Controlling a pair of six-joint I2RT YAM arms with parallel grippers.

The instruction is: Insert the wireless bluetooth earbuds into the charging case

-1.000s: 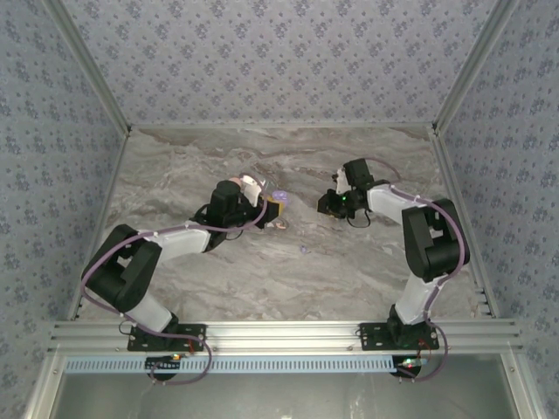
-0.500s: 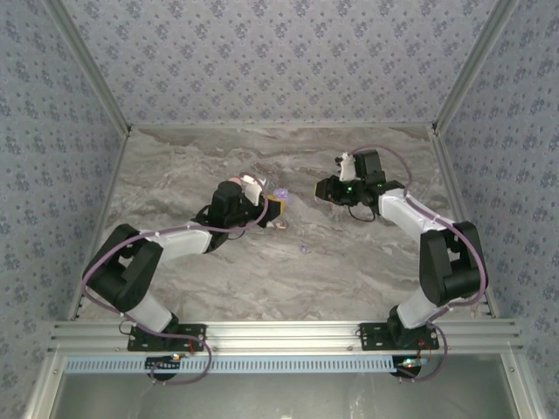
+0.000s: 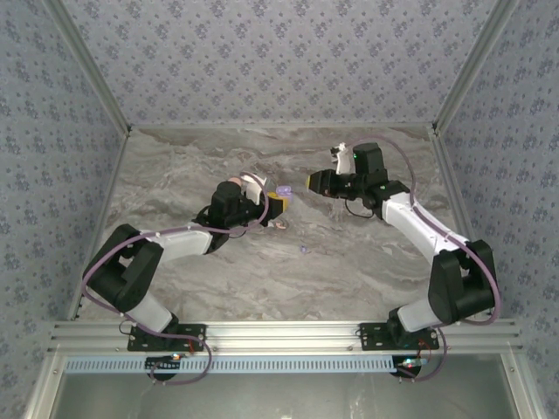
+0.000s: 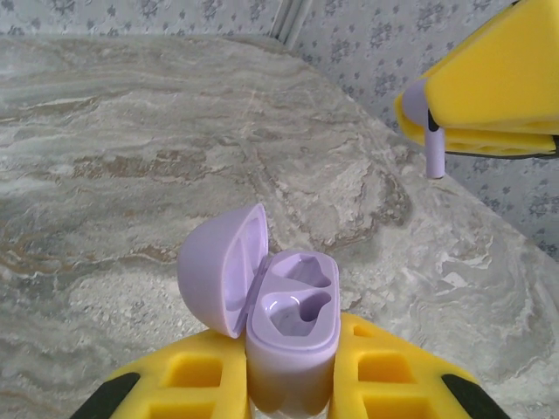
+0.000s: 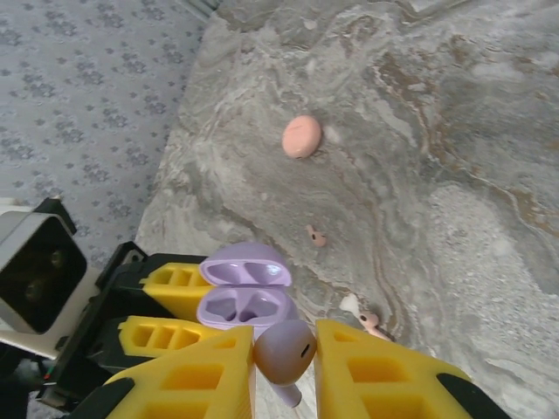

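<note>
Grey marbled table [image 3: 262, 271], walled on three sides by blue-grey floral paper [image 3: 279, 61]. Lilac case [image 4: 284, 327] stands lid-open between the yellow pads of the left gripper [image 4: 288, 384], clamped narrow on its lower body; both earbud wells show empty in the left wrist view, lid tipped back to the left. From above the case [image 3: 281, 193] sits at the tip of the left gripper [image 3: 275, 202], mid-table. One lilac earbud [image 5: 285, 352] is pinched between the yellow pads of the right gripper [image 5: 285, 371], jaws narrow around it, stem pointing down; the left wrist view catches that same earbud's stem [image 4: 434, 150] hanging below the right gripper's pads [image 4: 489, 105], up and to the right of the case and apart from it. In the top view the right gripper [image 3: 314, 182] points left toward the case, a gap between them. In the right wrist view, lying loose on the table: a small pink earbud [image 5: 315, 236] beyond the case, another pale earbud [image 5: 371, 320] just beside the right pad, and a round pink case [image 5: 301, 136] farther off, shut. In the top view, a tiny lilac piece [image 3: 303, 250] lies on the table nearer the bases; cannot tell what it is.
</note>
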